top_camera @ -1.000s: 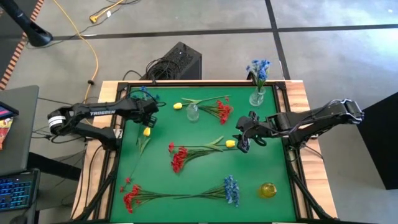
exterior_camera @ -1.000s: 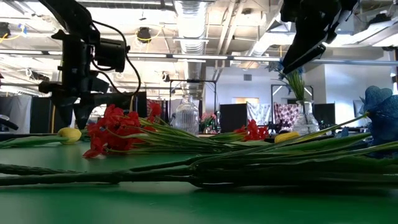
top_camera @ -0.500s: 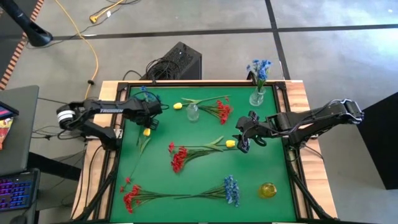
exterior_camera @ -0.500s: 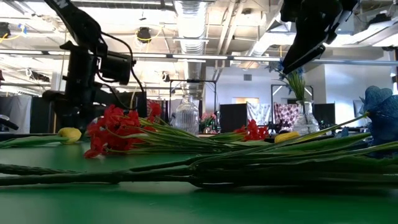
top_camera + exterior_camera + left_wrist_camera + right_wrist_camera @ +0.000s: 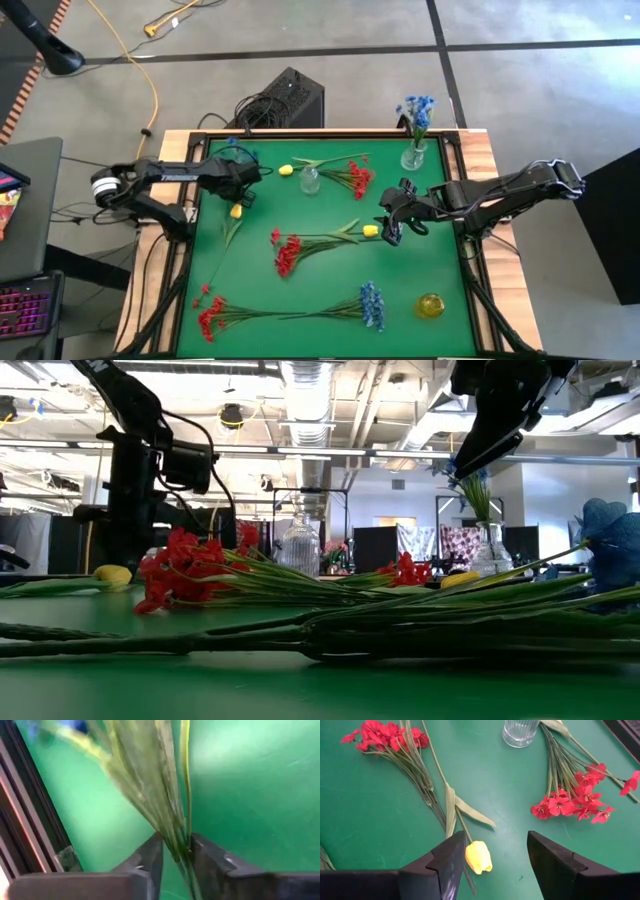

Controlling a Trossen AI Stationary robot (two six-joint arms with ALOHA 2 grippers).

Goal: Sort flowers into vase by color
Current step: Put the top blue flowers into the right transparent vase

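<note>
From above, your left gripper (image 5: 240, 178) sits at the table's far left corner, right over a blue sprig (image 5: 237, 150) lying by the frame, with a yellow bud (image 5: 236, 211) just nearer on the green mat (image 5: 320, 290). Your right gripper (image 5: 392, 222) hovers mid-table beside another yellow bud (image 5: 370, 231). A vase already holding blue blooms (image 5: 414, 152) stands at the far right, an empty glass vase (image 5: 309, 181) at far centre, and red sprigs (image 5: 285, 252) and one more blue sprig (image 5: 372, 303) lie scattered toward the front.

At table height, the left arm (image 5: 135, 470) reaches down to the mat behind the red blooms, while the right arm hangs high, clear of everything.

Through the left wrist, you see the two fingers (image 5: 150, 862) pinching a bundle of green stems (image 5: 160, 805) between them, low on the stalks, so the pick of the blue sprig looks in hand.

Through the right wrist, the fingers (image 5: 447, 865) stand spread wide, straddling the yellow bud without touching it.

I judge your next move to be a straight lift with the left arm, then a carry across to the vase with blue blooms, stems down. Mind the long stalks dragging over the neighbouring sprigs.
</note>
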